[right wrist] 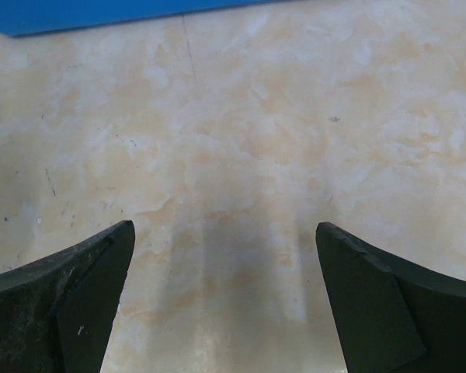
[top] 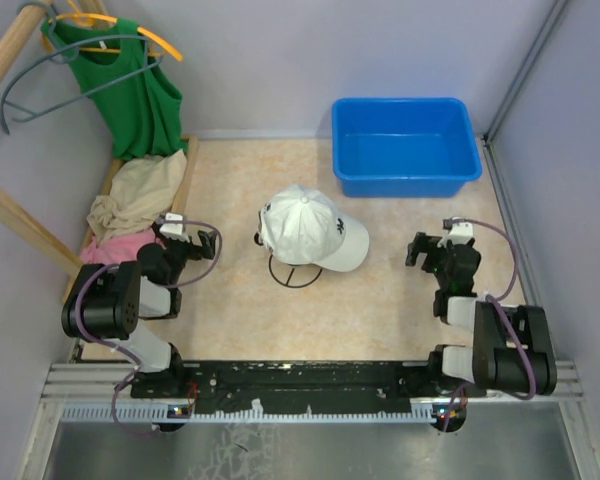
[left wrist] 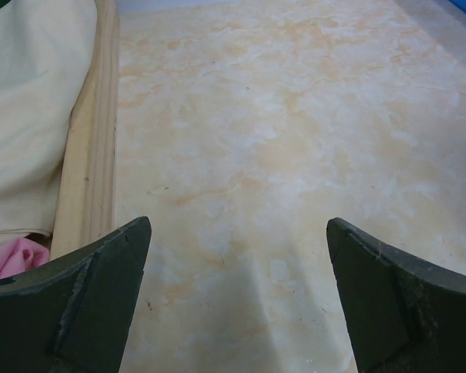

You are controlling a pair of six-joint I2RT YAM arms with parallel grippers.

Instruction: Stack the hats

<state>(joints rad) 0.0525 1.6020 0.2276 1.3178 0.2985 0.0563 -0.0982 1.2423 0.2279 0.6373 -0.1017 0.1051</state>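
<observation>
The pale marbled counter holds a blue bin at the far right and a beige cloth at the far left. At the center, a white cap sits on a dark wire frame. The left end effector and the right end effector are both spread wide and hold nothing, well apart from the cap.

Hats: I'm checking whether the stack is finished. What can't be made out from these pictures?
1. Top view: the white cap covers whatever is beneath it. Only a wire frame shows below, so other hats cannot be counted.
2. Top view: the cap's logo is too small to read.
3. Both wrist views: no hat in frame, only table between the open fingers.
4. Top view: pink cloth is mostly hidden under beige cloth.
</observation>
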